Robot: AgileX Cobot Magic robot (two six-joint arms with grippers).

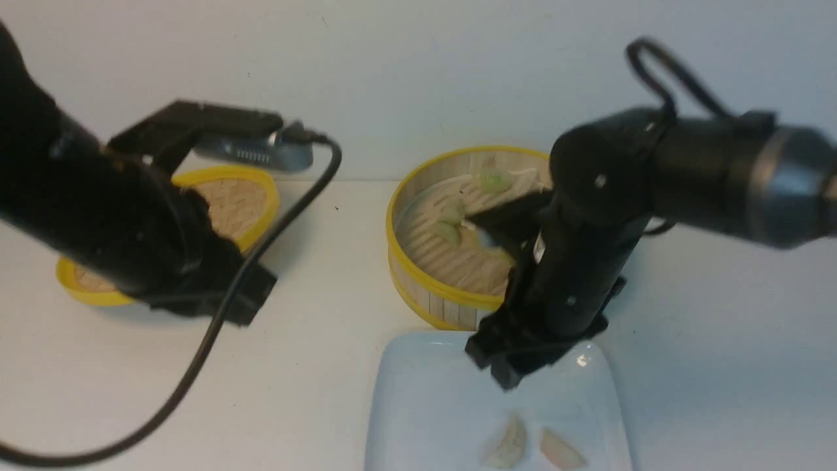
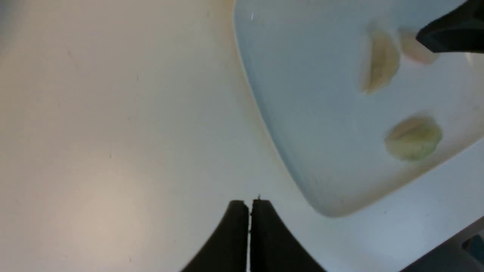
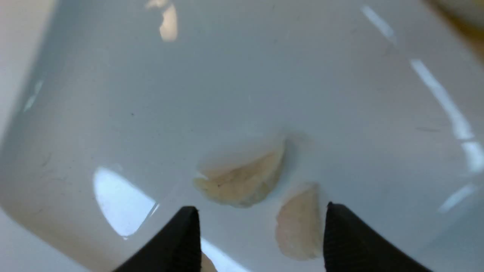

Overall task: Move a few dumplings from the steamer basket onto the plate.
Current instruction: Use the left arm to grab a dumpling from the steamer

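The steamer basket (image 1: 400, 196) stands at the centre back, with pale green dumplings (image 1: 495, 181) on its slatted floor. In front of it lies the white plate (image 1: 425, 405), on which two pale dumplings (image 1: 507, 445) rest side by side. My right gripper (image 3: 261, 207) hangs open just above the plate. One pale dumpling (image 3: 298, 223) lies on the plate between its fingers, and another (image 3: 242, 181) lies just beyond them. The left wrist view also shows a greenish dumpling (image 2: 414, 138) on the plate (image 2: 302, 113). My left gripper (image 2: 249, 202) is shut and empty over the bare table beside the plate.
A shallow woven lid (image 1: 239, 203) with a yellow rim lies at the back left, partly covered by my left arm. That arm's black cable (image 1: 196, 366) loops down across the table. My right arm hides the basket's right side.
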